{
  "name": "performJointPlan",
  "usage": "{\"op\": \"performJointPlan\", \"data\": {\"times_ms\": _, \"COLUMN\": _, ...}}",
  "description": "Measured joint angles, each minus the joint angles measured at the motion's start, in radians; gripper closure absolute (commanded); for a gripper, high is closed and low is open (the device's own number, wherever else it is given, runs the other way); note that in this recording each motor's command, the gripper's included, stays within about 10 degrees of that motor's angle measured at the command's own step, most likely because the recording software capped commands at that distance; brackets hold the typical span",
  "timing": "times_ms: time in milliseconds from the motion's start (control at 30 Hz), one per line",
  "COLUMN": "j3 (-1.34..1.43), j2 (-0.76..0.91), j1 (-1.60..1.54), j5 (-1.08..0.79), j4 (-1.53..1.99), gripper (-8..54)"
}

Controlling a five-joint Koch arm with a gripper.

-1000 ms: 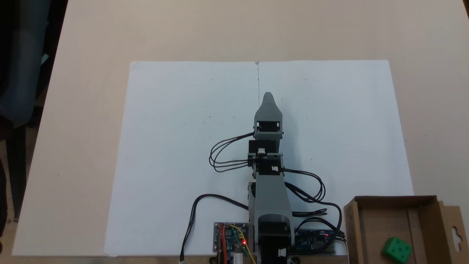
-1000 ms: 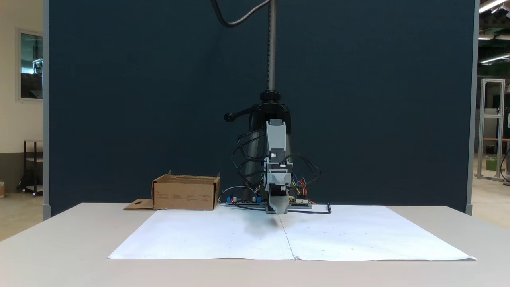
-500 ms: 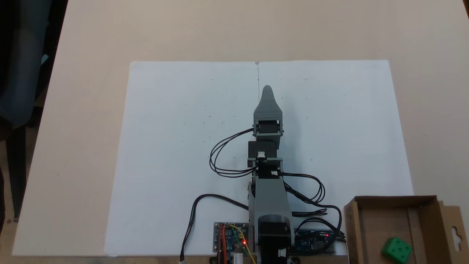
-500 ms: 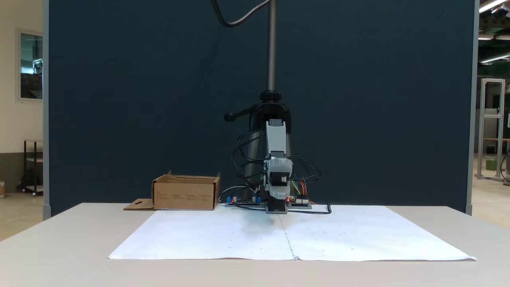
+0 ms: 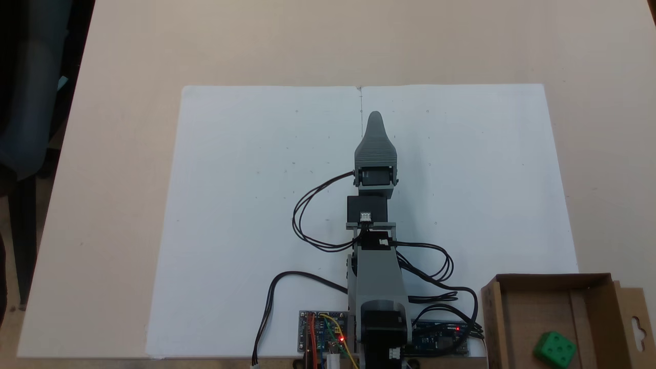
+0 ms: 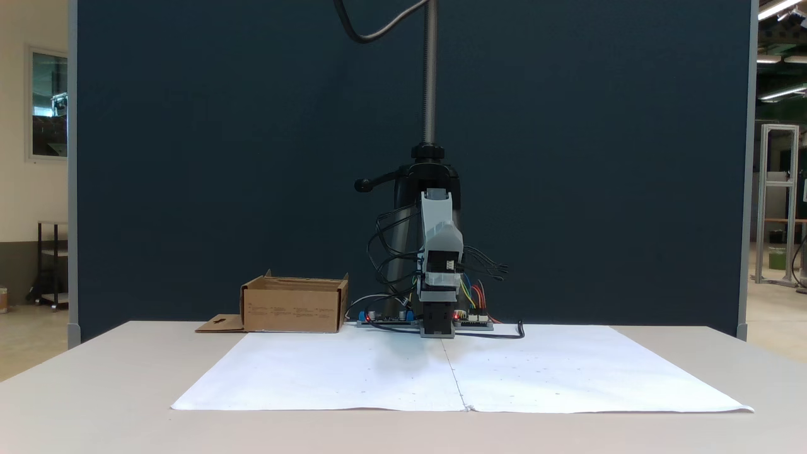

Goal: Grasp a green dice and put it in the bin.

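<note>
Jaws I cannot read from where I sit: the gripper (image 5: 375,116) shows me a single grey tapering tip in the view from above, one jaw stacked over the other, and in the table-level view (image 6: 442,234) it faces me end on. I see nothing in its grasp, and it hangs in the air above the white paper sheet (image 5: 246,205), near the centre seam.

I find the green dice (image 5: 555,349) lying inside the bin (image 5: 492,318), on the floor of the box near its lower right part in the view from above, well apart from the gripper. I see the side flap (image 5: 637,320) with its slotted hole. Faint print runs along the bin's front wall (image 6: 293,310); I cannot read it.
</note>
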Motion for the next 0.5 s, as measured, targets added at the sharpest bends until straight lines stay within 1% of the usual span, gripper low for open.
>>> {"op": "performJointPlan", "data": {"times_ms": 300, "j3": 0.006, "j2": 0.000, "j1": 0.000, "j5": 0.000, "j4": -0.224, "gripper": 0.8}}
{"op": "performJointPlan", "data": {"times_ms": 500, "j3": 0.006, "j2": 0.000, "j1": 0.000, "j5": 0.000, "j4": -0.250, "gripper": 0.8}}
